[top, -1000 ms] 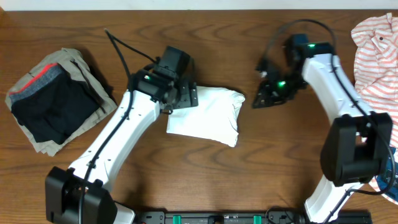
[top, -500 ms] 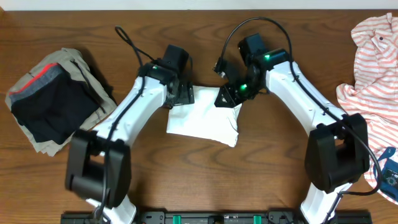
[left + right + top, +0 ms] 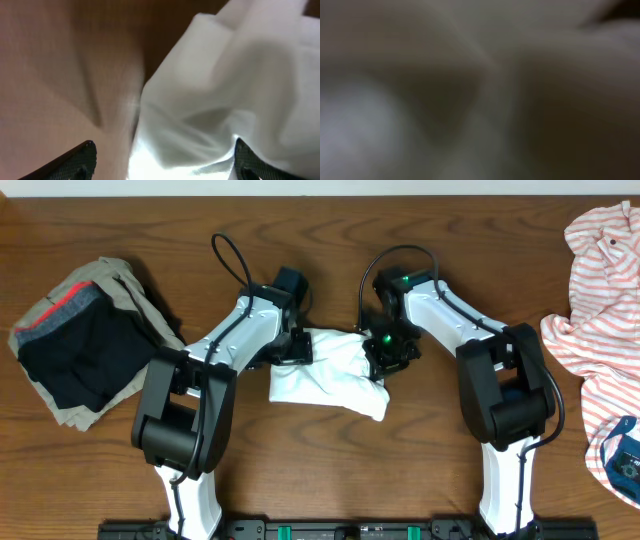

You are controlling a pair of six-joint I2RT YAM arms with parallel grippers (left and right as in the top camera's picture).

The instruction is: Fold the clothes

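The plain white thin cotton garment [image 3: 325,375] lies as a wrinkled, roughly folded bundle in the middle of the dark brown wooden table [image 3: 300,470], between the two arms. To fold it well, I judge each side should take only the top layer's edge, lift evenly with the other, and lay the cloth flat without dragging the bundle. Its upper-left edge sits right at the left gripper [image 3: 299,346], whose black fingertips [image 3: 86,156] stand wide apart, with cloth bunched ahead of them and nothing pinched. The right gripper [image 3: 381,358] sits over the upper-right corner. Its own camera gives only blurred pale cloth, so I cannot tell whether it is clenched. Well apart lie a black, red-banded and khaki clothes pile [image 3: 85,340] and a red-and-white striped shirt [image 3: 600,280]
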